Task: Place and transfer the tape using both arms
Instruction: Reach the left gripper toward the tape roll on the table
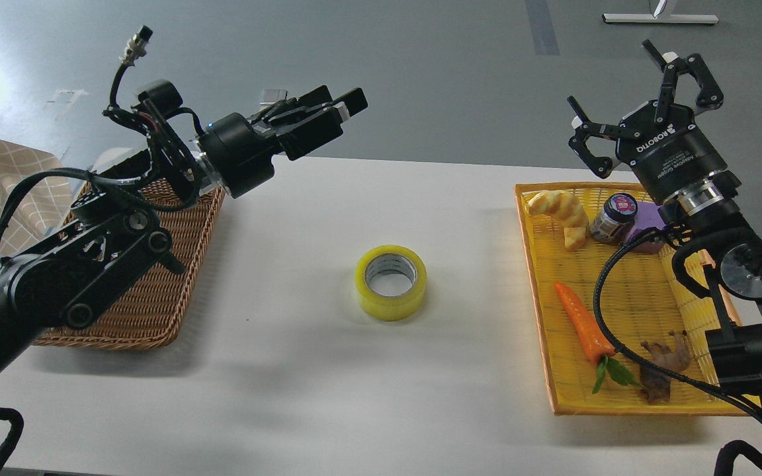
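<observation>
Head view: tape [391, 282] on table [301, 370], between and below left gripper [344, 109], fingers open, and right gripper [645, 82], spread wide, both empty.

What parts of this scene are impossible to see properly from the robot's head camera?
- Brown wicker basket: the left arm hides its inside.
- Purple block: partly behind the right arm and the jar.
- Jar label: too small to read.
- Left gripper: fingers look bunched, gap unclear.
- Yellow tray: the right arm covers its right side.
</observation>
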Available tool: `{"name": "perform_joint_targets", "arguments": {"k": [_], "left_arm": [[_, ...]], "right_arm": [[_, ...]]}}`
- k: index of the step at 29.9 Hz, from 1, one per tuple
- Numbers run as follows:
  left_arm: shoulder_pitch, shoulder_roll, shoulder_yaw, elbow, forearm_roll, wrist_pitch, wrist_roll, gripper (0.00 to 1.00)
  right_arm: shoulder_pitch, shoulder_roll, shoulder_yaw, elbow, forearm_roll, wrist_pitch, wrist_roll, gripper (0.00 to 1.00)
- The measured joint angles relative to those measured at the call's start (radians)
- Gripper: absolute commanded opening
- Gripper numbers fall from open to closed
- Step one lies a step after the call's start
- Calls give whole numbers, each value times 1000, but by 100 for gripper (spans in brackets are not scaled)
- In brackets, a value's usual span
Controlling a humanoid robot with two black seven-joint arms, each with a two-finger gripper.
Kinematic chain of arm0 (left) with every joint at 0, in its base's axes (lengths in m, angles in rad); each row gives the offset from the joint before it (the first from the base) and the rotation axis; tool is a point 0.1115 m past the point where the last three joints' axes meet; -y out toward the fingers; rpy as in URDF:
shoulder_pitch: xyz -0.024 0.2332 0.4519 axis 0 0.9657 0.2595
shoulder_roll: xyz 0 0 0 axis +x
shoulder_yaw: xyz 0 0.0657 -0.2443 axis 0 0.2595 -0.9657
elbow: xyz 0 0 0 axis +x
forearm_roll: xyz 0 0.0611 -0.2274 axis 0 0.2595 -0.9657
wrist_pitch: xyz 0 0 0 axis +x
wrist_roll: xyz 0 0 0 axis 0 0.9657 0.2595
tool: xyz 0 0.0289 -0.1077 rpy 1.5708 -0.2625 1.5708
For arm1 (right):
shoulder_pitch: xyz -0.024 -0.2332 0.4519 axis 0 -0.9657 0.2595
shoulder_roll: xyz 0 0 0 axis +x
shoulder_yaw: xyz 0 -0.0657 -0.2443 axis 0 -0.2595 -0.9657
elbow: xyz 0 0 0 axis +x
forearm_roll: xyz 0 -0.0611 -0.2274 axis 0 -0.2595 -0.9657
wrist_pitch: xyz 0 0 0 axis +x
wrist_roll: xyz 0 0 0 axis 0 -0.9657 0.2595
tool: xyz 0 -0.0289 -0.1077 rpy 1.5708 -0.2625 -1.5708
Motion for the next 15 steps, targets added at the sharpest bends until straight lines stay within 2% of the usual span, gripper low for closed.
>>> {"name": "perform_joint_targets", "arguments": {"k": [8,15], "left_arm": [[5,2,85,20,181,2,52,100],[1,-1,151,76,226,2,70,100]], "right_arm": [[-6,-3,2,-2,-1,0,0,100],[-14,-8,0,-22,-2,0,0,100]]}}
